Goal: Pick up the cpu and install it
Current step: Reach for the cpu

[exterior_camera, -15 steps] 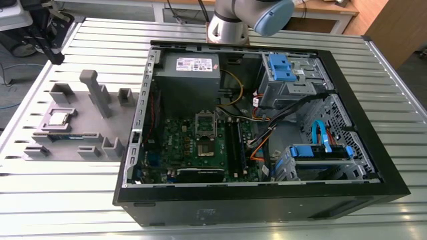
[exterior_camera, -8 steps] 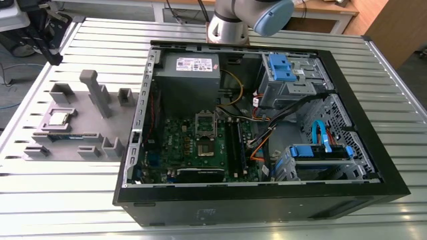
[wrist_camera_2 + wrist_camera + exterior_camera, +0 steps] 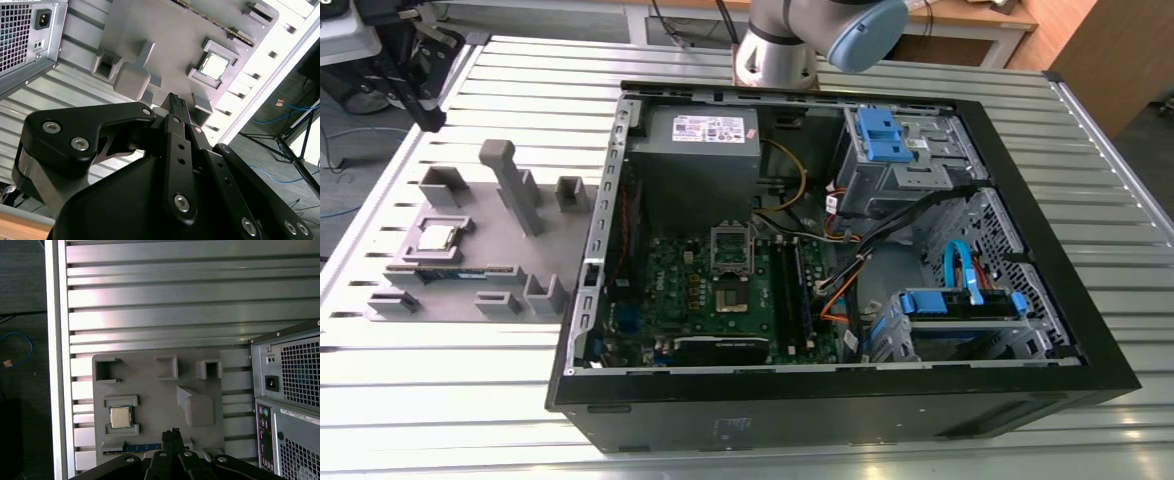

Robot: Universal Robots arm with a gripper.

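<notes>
Surroundings: an open computer case [image 3: 827, 405] is laid on a slatted metal table [image 3: 520, 70]; a grey holder tray [image 3: 478, 212] is set just beside the case, on the exterior view's left.
Cpu: the cpu [image 3: 119, 417] is seated flat in a square recess of the tray, outside the case, its silver top uncovered.
Count: one cpu, one memory stick [image 3: 142, 446], one tray and one case are seen.
Arm: the arm [image 3: 787, 45] is seen beyond the case's far wall; in the first wrist view the gripper [image 3: 172, 432] is held above the tray, apart from the cpu.
Fingers: pressed together, nothing held.

Cpu [image 3: 438, 237] in tray [image 3: 478, 212] — tray on table [image 3: 520, 90], exterior view's left of computer case [image 3: 854, 402].
</notes>
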